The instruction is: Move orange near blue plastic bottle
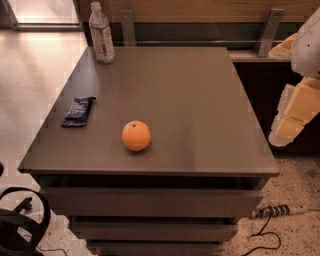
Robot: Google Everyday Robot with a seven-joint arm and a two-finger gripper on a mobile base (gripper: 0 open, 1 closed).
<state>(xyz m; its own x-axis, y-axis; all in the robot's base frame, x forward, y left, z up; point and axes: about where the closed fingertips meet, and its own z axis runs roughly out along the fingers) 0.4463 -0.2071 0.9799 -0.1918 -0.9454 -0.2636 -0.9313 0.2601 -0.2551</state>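
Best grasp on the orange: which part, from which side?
Likely best: grip the orange across its widest middle, coming from above. It is round and stands free near the front edge of the table, nothing touching it. The gripper is off the table's right side, apart from the orange.

Place: an office or lab-like workroom; which of the two cannot be told
Floor: pale speckled hard floor, a cable lying loose at lower right
Furniture: plain grey table over stacked drawers; black chair base at lower left
Wall: wood panelling with metal brackets
Robot: gripper at the right edge, beside the table, off its top
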